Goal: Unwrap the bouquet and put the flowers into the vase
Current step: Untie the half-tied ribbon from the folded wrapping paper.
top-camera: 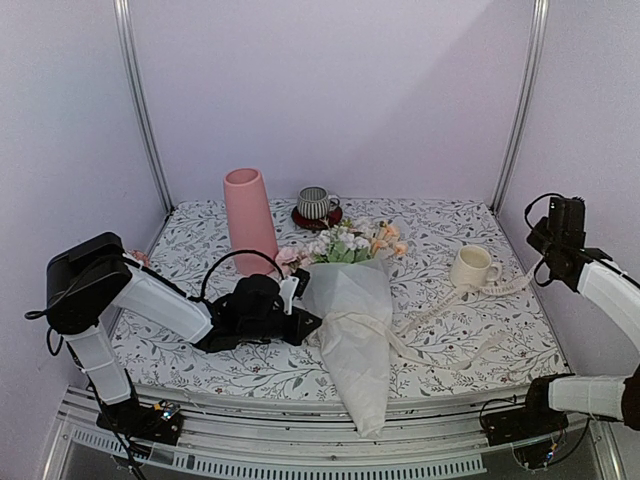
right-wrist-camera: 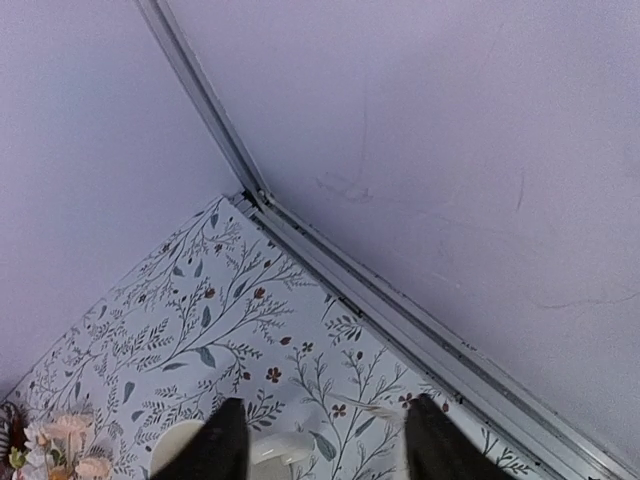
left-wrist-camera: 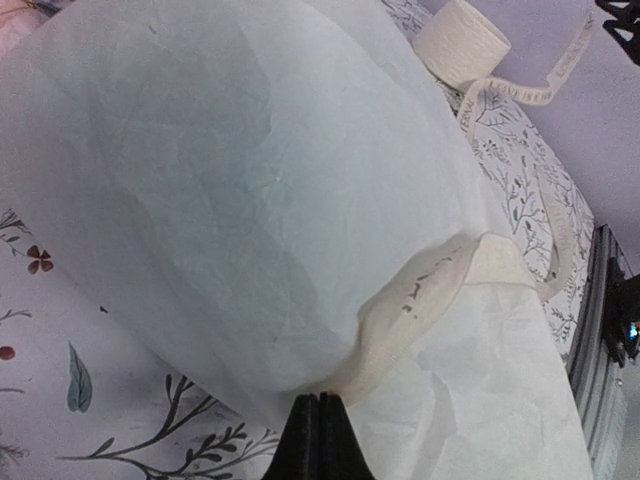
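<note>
The bouquet lies in the middle of the desk. Its thin end pokes over the near edge and its flowers point to the back. The vase stands upright just behind and to the left of the blooms. It is tall, smooth and pink.

The wrapping paper is thin, white and a bit see-through, and it is rolled into a cone. It looks very light and soft. I think it would crumple or tear if it were tugged hard. The ribbon is a flat cream strip with small writing on it. It is not tied in a bow. 1 loop hugs the cone loosely, and 1 long tail runs off to the right past the cream mug. The flowers look fake, with soft petals, so they should be light too. Their stems are hidden in the paper.

The left claw is clenched, with its tips right at the paper's edge by the ribbon. I cannot tell if a fold of paper is pinched. The right claw is up high on the right, released, holding nothing.

A good place to grab looks like the loose paper edge, to peel it open. For the flowers, take the stems low down, not the blooms.
</note>
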Robot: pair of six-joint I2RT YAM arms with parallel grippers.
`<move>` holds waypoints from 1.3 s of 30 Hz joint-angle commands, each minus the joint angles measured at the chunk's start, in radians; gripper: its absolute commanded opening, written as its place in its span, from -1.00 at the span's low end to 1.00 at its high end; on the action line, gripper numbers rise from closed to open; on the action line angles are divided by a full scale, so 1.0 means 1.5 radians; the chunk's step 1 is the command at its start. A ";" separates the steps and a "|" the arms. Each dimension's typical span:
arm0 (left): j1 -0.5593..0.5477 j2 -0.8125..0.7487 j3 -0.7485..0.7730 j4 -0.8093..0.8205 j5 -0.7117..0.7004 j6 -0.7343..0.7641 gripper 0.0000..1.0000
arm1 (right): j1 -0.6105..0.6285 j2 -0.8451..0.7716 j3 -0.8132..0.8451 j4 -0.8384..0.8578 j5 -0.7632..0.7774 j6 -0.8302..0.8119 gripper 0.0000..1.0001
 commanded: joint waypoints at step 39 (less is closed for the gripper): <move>-0.122 -0.304 -0.083 -0.020 -0.208 0.139 0.96 | 0.260 -0.017 -0.116 -0.435 -0.198 0.352 0.44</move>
